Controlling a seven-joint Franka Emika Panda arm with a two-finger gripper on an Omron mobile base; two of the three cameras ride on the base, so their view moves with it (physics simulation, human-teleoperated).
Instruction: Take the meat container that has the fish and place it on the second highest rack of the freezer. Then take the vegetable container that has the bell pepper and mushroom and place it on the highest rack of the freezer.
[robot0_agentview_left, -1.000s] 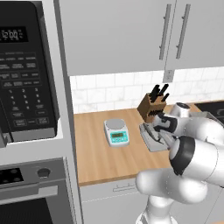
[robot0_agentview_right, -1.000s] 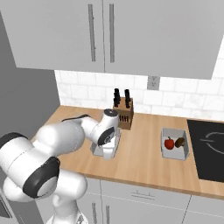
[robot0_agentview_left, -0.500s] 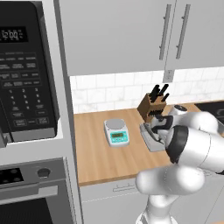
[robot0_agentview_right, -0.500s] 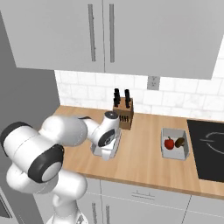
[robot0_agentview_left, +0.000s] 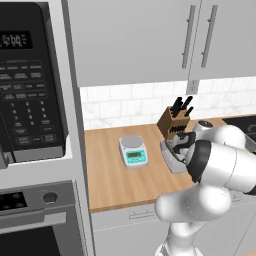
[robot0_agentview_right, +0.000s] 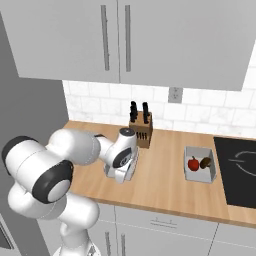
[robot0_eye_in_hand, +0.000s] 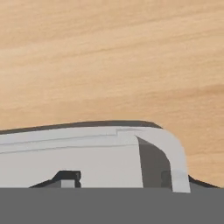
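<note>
In the left base view, the end effector (robot0_agentview_left: 181, 148) is being lowered onto the meat container (robot0_agentview_left: 172, 159) just beside the knife block (robot0_agentview_left: 172, 123).

In the right base view, the vegetable container (robot0_agentview_right: 199, 165), with bell pepper (robot0_agentview_right: 193, 163), is being left well apart from that block on the worktop (robot0_agentview_right: 165, 187).

In the hand view, the container's rim (robot0_eye_in_hand: 166, 144) is being approached for a grasp; finger spacing cannot be told.

Pale grey tray (robot0_eye_in_hand: 87, 162) over warm wood-grain tabletop (robot0_eye_in_hand: 109, 65); glossy red bell pepper (robot0_agentview_right: 193, 163) in white container (robot0_agentview_right: 199, 175).
</note>
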